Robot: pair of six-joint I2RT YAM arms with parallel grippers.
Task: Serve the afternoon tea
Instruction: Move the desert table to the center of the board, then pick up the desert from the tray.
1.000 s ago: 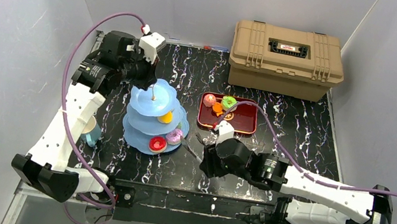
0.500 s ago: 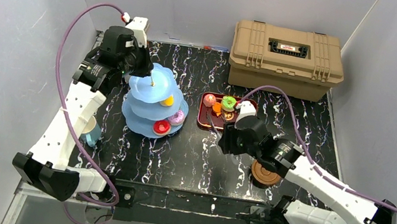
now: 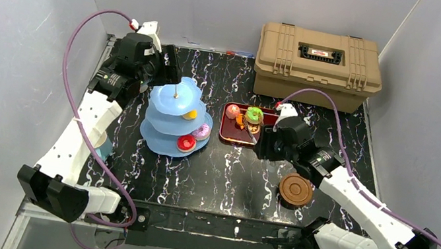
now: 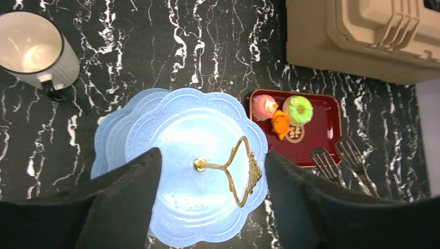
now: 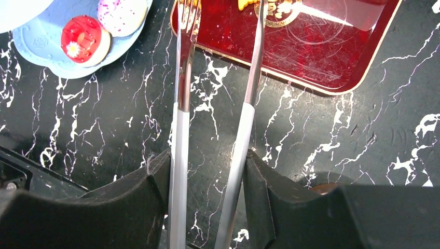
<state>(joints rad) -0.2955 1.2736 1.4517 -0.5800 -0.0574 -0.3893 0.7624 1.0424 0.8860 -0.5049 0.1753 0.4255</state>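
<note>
**Two White-and-Black Arms with Purple Cables**

The left arm (image 3: 85, 126) and the right arm (image 3: 362, 202) have the same build. Each has long white shells with rounded edges, and small dark dots are visible on them. Black cylindrical joints (image 3: 126, 59) connect the shells, and each arm also has one large, angular black housing (image 3: 51, 195). A thin purple cable (image 3: 75, 48) runs outside each arm and ends in a small white plug (image 3: 148, 26) with a red tip. The left gripper (image 4: 211, 161) and the right gripper (image 5: 206, 158) have thick, matte black fingers (image 4: 124, 202) with soft, rounded edges.

Stand (image 4: 181, 124) lower tiers mostly hidden; tongs (image 5: 181, 135) tips cut by edge.
</note>
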